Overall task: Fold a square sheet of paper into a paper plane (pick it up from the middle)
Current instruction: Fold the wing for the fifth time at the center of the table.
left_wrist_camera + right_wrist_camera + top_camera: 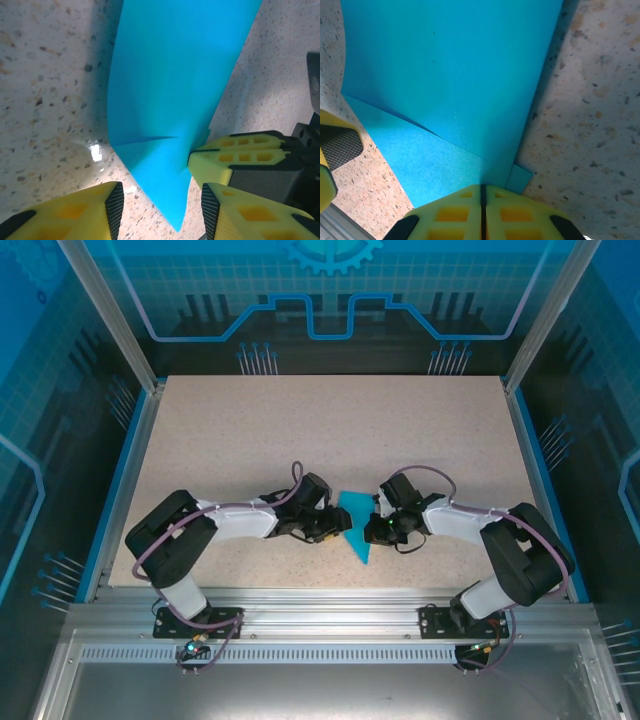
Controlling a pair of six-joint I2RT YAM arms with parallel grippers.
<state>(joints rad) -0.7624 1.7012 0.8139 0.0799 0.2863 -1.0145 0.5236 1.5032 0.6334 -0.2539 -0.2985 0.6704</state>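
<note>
A: Starting wide: where does everything sit on the table [330,420]?

B: The left arm [225,525] and the right arm [480,525] both reach in to its near middle; between their ends lies the sheet of paper [356,525], teal and folded to a narrow wedge.

A: Which way does the wedge run?

B: Far to near; the broad end lies away from the arm bases and the sharp tip points back toward them; a shadow along one flank suggests that side is raised a little off the surface.

A: And the grippers?

B: The right gripper [481,200] is clamped on one long edge; its pads meet with no gap and the layers are pinched between them. The left gripper [162,210] has its jaws apart, one finger on each side of the tip; neither is plainly pressing the paper.

A: So what does the coming move turn on?

B: As I judge it, the alignment; the wedge lies straight ahead of the left gripper with its long axis in line with the gap, so the left is nearer the tip while the right anchors the flank. The right's fingers [235,155] sit just beside the left's, so room is tight; a short crease [150,140] crosses the wedge just beyond.
</note>
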